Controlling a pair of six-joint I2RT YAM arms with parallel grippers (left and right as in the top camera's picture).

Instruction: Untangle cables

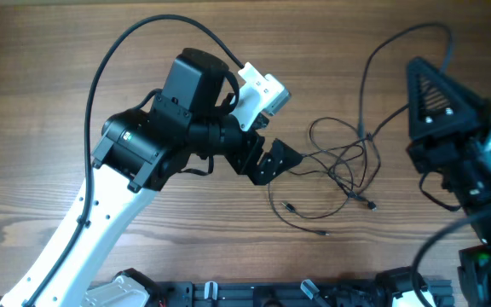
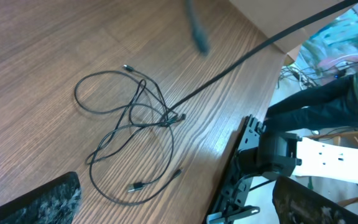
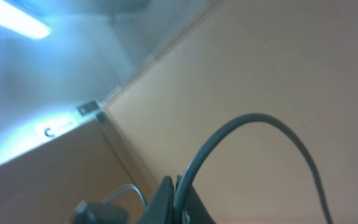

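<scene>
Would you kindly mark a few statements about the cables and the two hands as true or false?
1. The thin black cables lie in loose, crossing loops on the wooden table. True.
2. The left hand is shut on a strand. False: it is open at the left edge of the tangle, and its wrist view shows nothing between its fingers.
3. The right hand is shut. True.
4. The right hand points down at the cables. False: its wrist view shows wall, a ceiling light and a dark cable arching from its fingers, no table.
</scene>
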